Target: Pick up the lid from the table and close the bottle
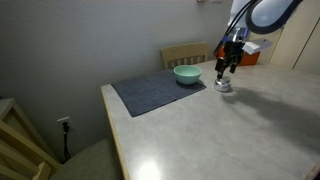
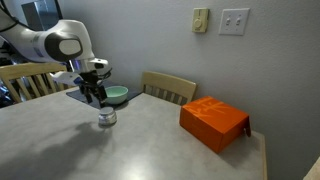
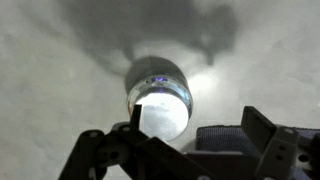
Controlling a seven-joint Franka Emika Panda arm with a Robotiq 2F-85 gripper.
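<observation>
The bottle (image 1: 223, 86) (image 2: 106, 118) stands upright on the pale table, a small shiny silver jar. In the wrist view it (image 3: 160, 100) is seen from above, and its top is a bright pale round disc. I cannot tell whether that disc is the lid or the bare mouth. No separate lid shows on the table. My gripper (image 1: 228, 68) (image 2: 97, 95) hangs just above the bottle, pointing down. In the wrist view its fingers (image 3: 195, 132) are spread apart with nothing between them, and the bottle lies by the left finger.
A teal bowl (image 1: 187, 74) (image 2: 117, 95) sits on a grey mat (image 1: 150, 93) behind the bottle. An orange box (image 2: 213, 123) lies to one side. A wooden chair (image 2: 170, 87) stands at the table's far edge.
</observation>
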